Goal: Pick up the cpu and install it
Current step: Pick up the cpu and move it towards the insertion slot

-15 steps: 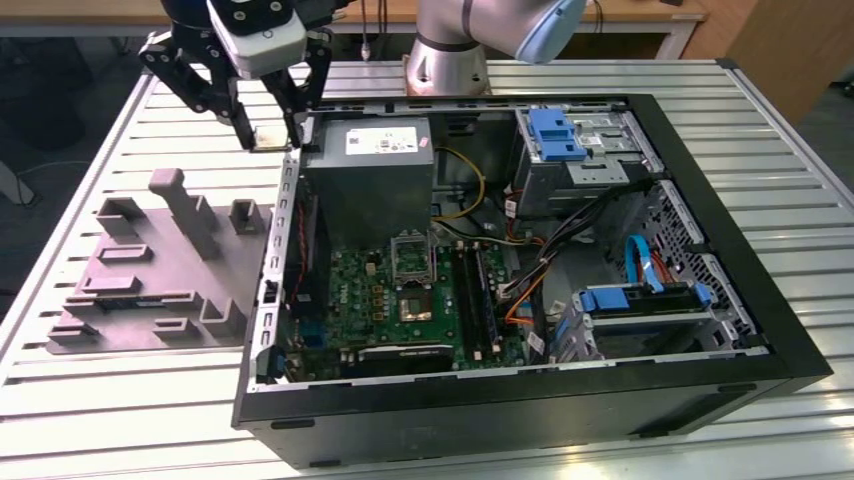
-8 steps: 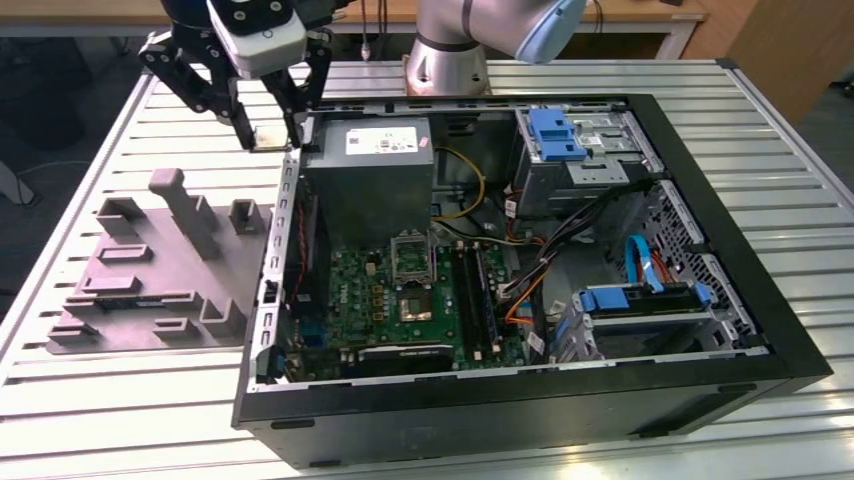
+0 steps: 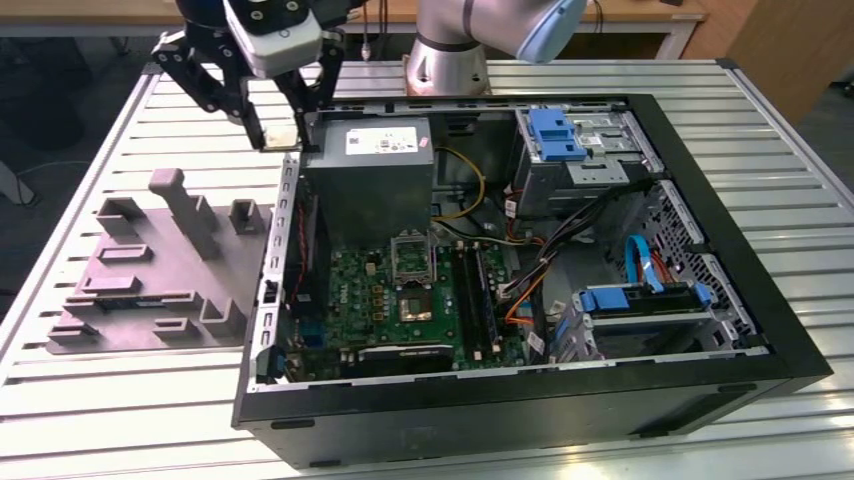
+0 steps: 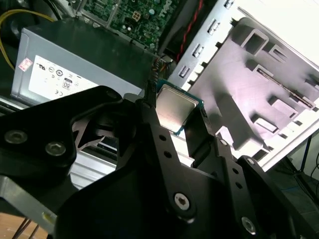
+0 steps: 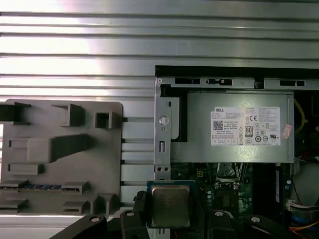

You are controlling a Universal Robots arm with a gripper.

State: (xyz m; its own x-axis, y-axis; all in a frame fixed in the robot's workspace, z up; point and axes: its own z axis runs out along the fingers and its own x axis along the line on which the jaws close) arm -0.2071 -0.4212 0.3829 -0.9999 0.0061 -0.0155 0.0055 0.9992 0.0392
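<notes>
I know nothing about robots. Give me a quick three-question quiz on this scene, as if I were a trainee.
1. True or false: the gripper is shut on the cpu.
2. Relative to the computer case, the grey plastic block lies: A) inside it; B) outside it, on the exterior view's left; C) on top of it.
3. Short answer: is the cpu seated on the motherboard yet?

Key: 1. True. 2. B. 3. No; it is held off the board, near the case's corner by the power supply.
</notes>
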